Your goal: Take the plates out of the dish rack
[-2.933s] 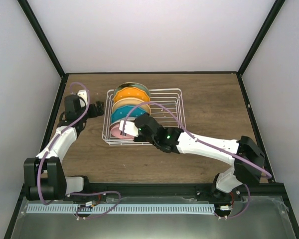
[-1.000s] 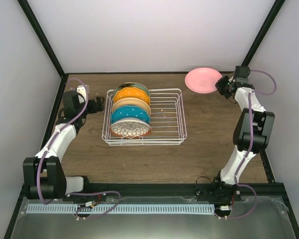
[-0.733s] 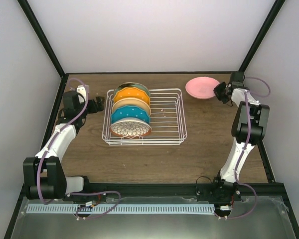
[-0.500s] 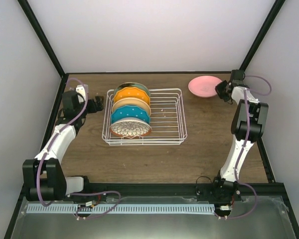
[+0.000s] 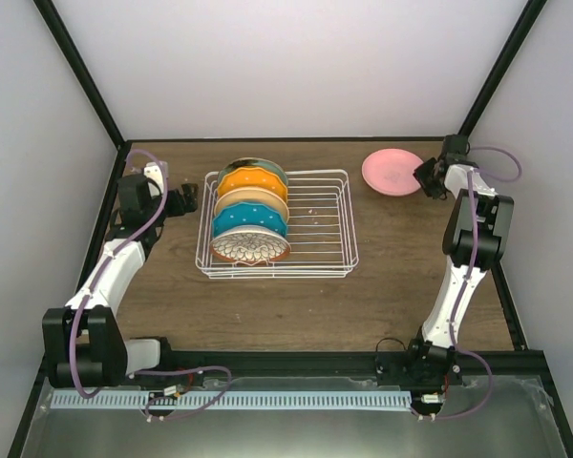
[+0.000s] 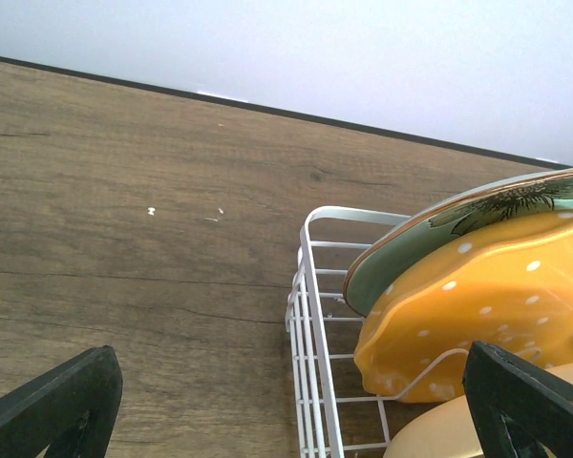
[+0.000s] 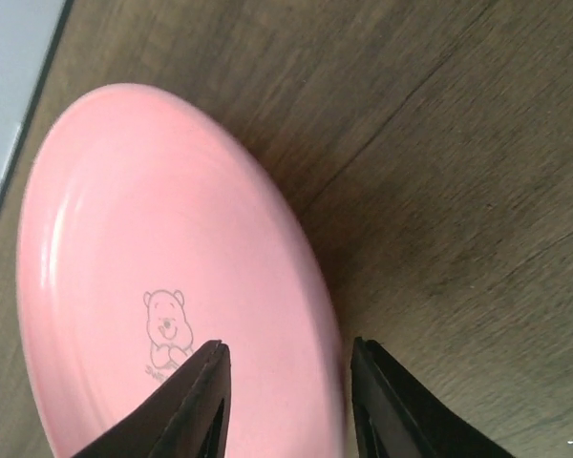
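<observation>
The pink plate (image 5: 392, 172) lies on the table at the far right; in the right wrist view (image 7: 153, 248) it shows a small bear drawing. My right gripper (image 5: 427, 177) is open, its fingers astride the plate's near rim (image 7: 286, 391). The white wire dish rack (image 5: 320, 229) holds several plates standing on edge at its left end: sage green (image 5: 253, 164), dotted orange (image 5: 251, 181), pale yellow (image 5: 253, 203), dotted teal (image 5: 250, 219) and brown-floral white (image 5: 251, 248). My left gripper (image 5: 193, 200) is open and empty just left of the rack (image 6: 310, 286).
The rack's right half holds no plates. Black frame posts and pale walls close in the table on the left, right and back. The left wrist view shows bare wood left of the rack and the orange plate (image 6: 468, 315) in front of the green one (image 6: 401, 267).
My right arm took the pink plate out of the rack's front slot and carried it to the far right corner. In the last second the plate came down flat onto the table. The left arm barely moved.
</observation>
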Robot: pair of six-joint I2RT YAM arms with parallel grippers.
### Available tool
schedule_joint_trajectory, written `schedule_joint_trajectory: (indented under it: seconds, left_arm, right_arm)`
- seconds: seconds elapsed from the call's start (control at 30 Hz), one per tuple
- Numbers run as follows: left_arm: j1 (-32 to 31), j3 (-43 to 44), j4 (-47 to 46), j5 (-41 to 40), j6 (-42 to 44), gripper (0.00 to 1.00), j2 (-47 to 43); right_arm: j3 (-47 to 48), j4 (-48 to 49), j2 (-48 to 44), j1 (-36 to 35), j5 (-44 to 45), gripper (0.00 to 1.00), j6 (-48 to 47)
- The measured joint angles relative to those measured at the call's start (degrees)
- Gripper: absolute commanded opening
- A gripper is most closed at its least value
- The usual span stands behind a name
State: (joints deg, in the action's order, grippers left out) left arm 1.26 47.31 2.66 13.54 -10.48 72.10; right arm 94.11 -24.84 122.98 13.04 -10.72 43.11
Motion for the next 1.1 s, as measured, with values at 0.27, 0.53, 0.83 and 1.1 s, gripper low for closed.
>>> schedule_joint_trajectory:
  seconds: [0.27,0.53,0.83,1.1]
  left_arm:
    - [0.0,0.0,0.0,0.0,0.0,1.0,-0.2]
    - [0.0,-0.5,0.0,0.0,0.1,1.0,-1.4]
    - [0.0,-0.5,0.0,-0.4,1.4,1.0,-1.4]
    - [0.0,-0.1,0.4,-0.4,1.6,1.0,-0.2]
  right_arm:
    - [-0.1,-2.6,0.2,0.1,1.0,0.52,-1.2]
    - [0.6,-6.4,-2.2,0.3,2.0,0.6,-4.5]
    - [18.1,-5.5,-11.8,-6.1,-3.6,0.62,-25.0]
    - [1.6,5.4,-28.0,-38.3,-16.2,0.57,-53.0]
